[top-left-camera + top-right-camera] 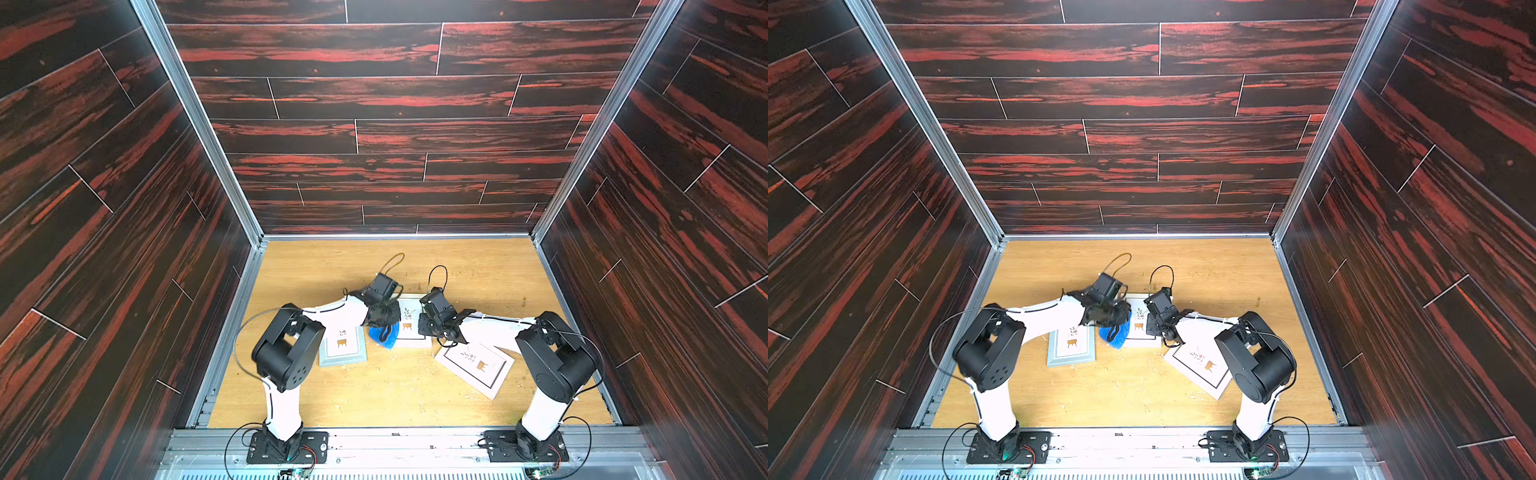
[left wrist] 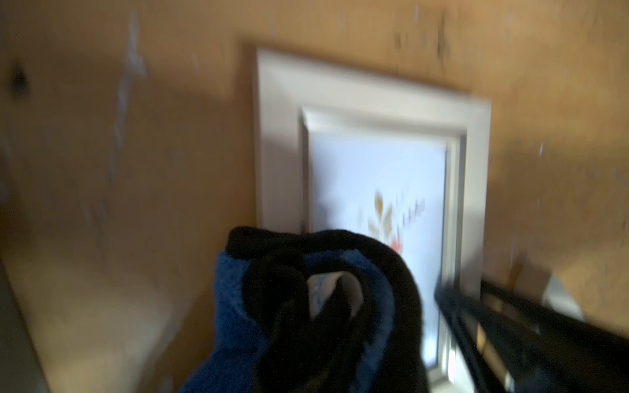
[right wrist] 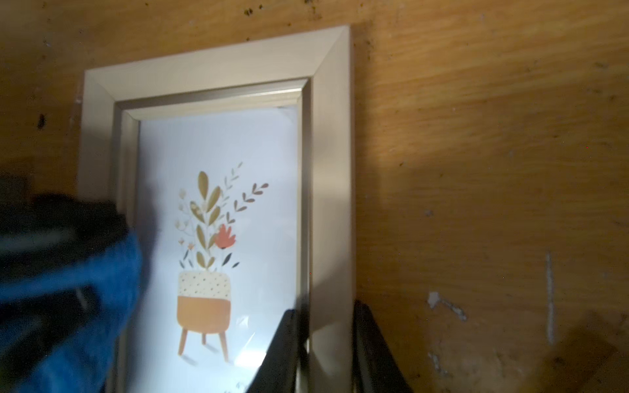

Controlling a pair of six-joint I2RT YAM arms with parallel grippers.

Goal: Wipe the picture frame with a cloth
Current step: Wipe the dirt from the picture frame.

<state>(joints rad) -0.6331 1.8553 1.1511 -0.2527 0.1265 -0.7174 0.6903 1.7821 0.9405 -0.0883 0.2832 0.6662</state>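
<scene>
- We find the left gripper [image 1: 379, 312] closed tight on the cloth [image 1: 384, 336]. Its fingers are buried in the bunched fabric and cannot be made out singly.
- The cloth is gathered into a wad, black trim uppermost and blue pile below. It sits on the left side rail of the picture frame [image 1: 409, 316] and overlaps the edge of the glass there. In the right wrist view the cloth [image 3: 85, 289] covers the lower part of that rail.
- The left wrist view is blurred. It shows the wad [image 2: 231, 306] in front of the frame [image 2: 279, 136], but we cannot tell the exact line of contact from it.
- The right gripper [image 3: 328, 350] is clamped across the frame's right side rail [image 3: 326, 170], one finger on the inner lip by the glass and one on the outer edge.
- The frame is white, lies flat on the table [image 1: 374, 399], and holds a print [image 3: 204, 255] of a potted plant.
- A grey-blue frame [image 1: 343, 347] lies flat just to the left of the picture frame.
- A black-lined frame [image 1: 476, 368] lies at an angle to its right, nearer the arm bases.
</scene>
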